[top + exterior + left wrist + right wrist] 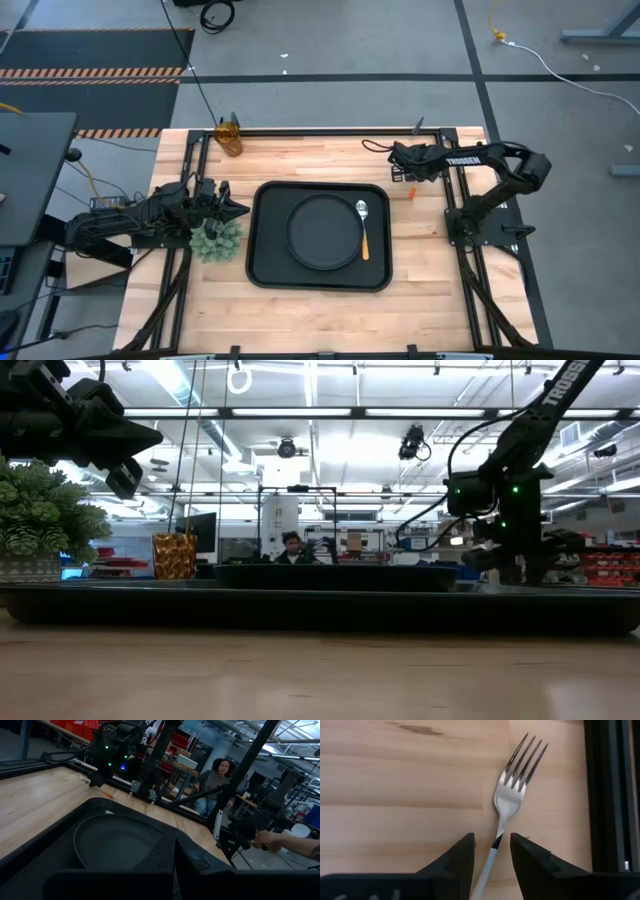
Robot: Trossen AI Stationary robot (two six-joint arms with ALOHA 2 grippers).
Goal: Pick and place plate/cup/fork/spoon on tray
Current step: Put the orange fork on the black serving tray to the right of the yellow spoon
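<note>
The tray (pixel 320 236) sits in the middle of the wooden worktop (pixel 430 270), and the round black plate (pixel 324 231) already lies inside it. Along the plate's right edge, also in the tray, rests a utensil with a silver bowl and an orange handle (pixel 364 232); from above it reads as a spoon-shaped head on an orange stem.

The cup (pixel 230 135) stands upright at the far left corner of the worktop, well apart from the tray, and shows again in the low view (pixel 174 556) behind the tray's rim.

The right hand (pixel 396 158) reaches out over the far right part of the worktop, beyond the tray's far right corner. Its wrist camera looks straight down on the fork (pixel 512 790), which lies flat on the bare wood with its tines pointing away from the hand. The two dark fingers (pixel 455 865) are spread, one on each side of the fork's handle, not yet closed on it.

The left hand (pixel 235 209) hovers just left of the tray, beside the green leafy clump (pixel 216 239). Its fingers are pressed together.

Beyond the worktop a person (pixel 216 779) sits among the lab benches.
</note>
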